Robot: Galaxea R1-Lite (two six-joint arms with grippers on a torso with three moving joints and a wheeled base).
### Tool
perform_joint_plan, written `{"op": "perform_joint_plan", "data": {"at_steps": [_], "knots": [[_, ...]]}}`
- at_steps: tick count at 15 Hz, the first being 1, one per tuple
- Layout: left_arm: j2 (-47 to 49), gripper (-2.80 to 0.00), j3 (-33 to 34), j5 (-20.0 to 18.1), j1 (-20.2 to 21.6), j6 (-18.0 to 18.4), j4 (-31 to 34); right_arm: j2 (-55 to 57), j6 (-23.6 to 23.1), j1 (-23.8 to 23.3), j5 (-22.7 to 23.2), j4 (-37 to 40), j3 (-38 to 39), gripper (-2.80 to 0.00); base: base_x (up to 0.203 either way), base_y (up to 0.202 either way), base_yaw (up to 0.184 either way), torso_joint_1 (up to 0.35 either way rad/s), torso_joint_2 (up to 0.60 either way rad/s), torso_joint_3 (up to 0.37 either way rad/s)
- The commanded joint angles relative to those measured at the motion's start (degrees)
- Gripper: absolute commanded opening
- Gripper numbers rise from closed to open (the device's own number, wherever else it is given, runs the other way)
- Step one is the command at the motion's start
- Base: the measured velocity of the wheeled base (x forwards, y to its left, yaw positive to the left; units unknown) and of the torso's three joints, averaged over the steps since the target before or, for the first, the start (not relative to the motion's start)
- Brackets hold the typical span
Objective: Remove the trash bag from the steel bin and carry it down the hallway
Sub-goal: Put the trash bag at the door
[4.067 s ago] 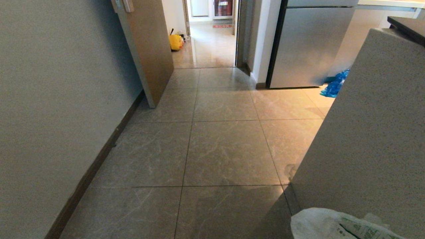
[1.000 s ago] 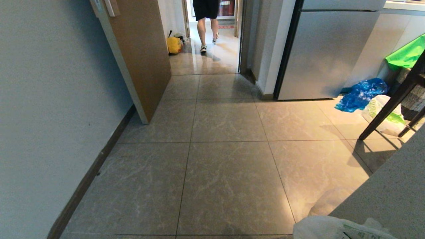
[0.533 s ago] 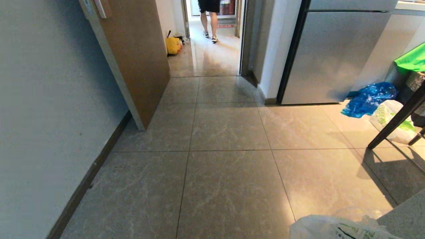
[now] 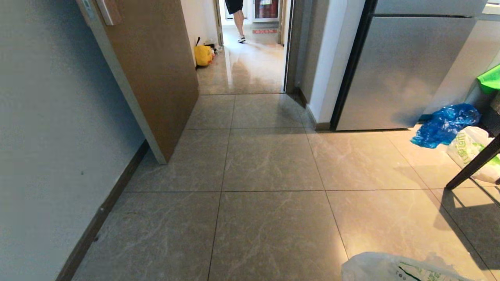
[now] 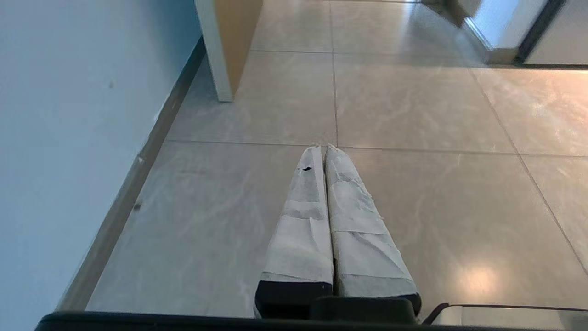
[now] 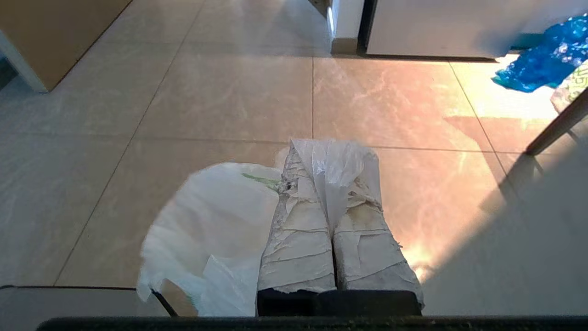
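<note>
White plastic trash bag (image 6: 211,216) pinched in right end effector (image 6: 331,158)

Bare hallway (image 4: 269,164) floor ahead; open door (image 4: 156,74) left, fridge (image 4: 402,70) right

Each gripper is built from 2 long tapering fingers wrapped in creased white tape over a black base. A small dark nick is seen on the left gripper (image 5: 325,148); brownish stains are seen on the right gripper (image 6: 331,184).
</note>
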Motion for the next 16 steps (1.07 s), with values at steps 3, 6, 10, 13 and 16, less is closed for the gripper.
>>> {"op": "perform_joint_plan", "data": {"at_steps": [3,6,10,13,16], "knots": [[0.0,-2.8,0.0,0.0,0.0,0.0,0.0,0.1,-0.1,0.0,0.0,0.0,0.0,-2.8,0.193,0.0,0.0,0.006,0.0,0.001],[0.0,-2.8,0.0,0.1,0.0,0.0,0.0,0.1,-0.1,0.1,0.0,0.0,0.0,-2.8,0.191,0.0,0.002,0.005,0.0,0.001],[0.0,-2.8,0.0,0.1,0.0,0.0,0.1,0.1,-0.1,0.0,0.0,0.0,0.0,-2.8,0.191,0.0,0.001,0.003,0.01,0.005],[0.0,-2.8,0.0,0.1,0.0,0.0,0.1,0.1,-0.1,0.0,0.0,0.0,0.0,-2.8,0.194,0.0,0.001,0.004,0.0,0.001],[0.0,-2.8,0.0,0.1,0.0,0.0,0.0,0.1,-0.1,0.0,0.0,0.0,0.0,-2.8,0.193,0.0,0.001,0.003,0.0,0.0]]}}
